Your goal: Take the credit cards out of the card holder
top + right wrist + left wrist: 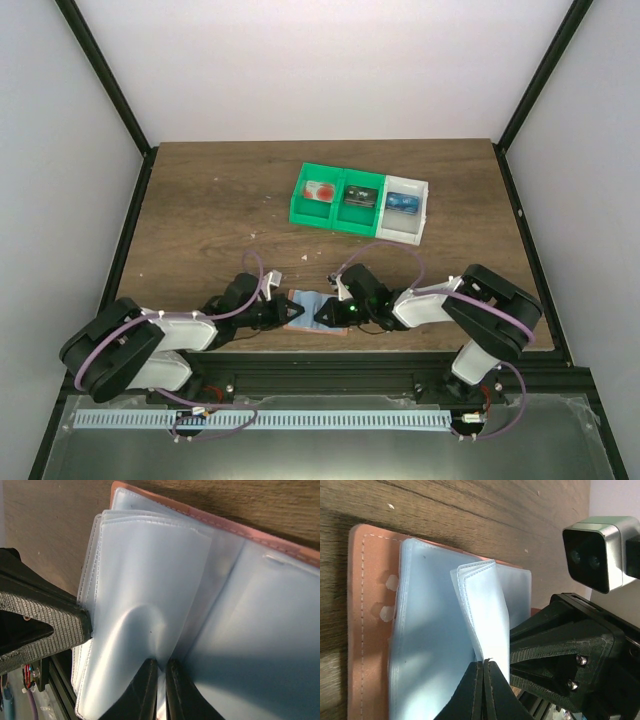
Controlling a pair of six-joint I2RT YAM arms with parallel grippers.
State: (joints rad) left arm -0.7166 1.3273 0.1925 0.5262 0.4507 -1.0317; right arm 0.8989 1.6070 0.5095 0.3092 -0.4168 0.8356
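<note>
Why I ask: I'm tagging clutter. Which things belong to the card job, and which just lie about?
In the job: card holder, its pale-blue sleeves, left gripper and right gripper pinching them.
Lying about: green bins, white bin, their small contents.

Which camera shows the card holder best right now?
Left wrist: the card holder lies open, stitched salmon cover and light-blue sleeves both clear, the left end effector pinching one sleeve. Right wrist fills with sleeves pinched by the right end effector, cover only a strip. Top external shows it small between both.
</note>
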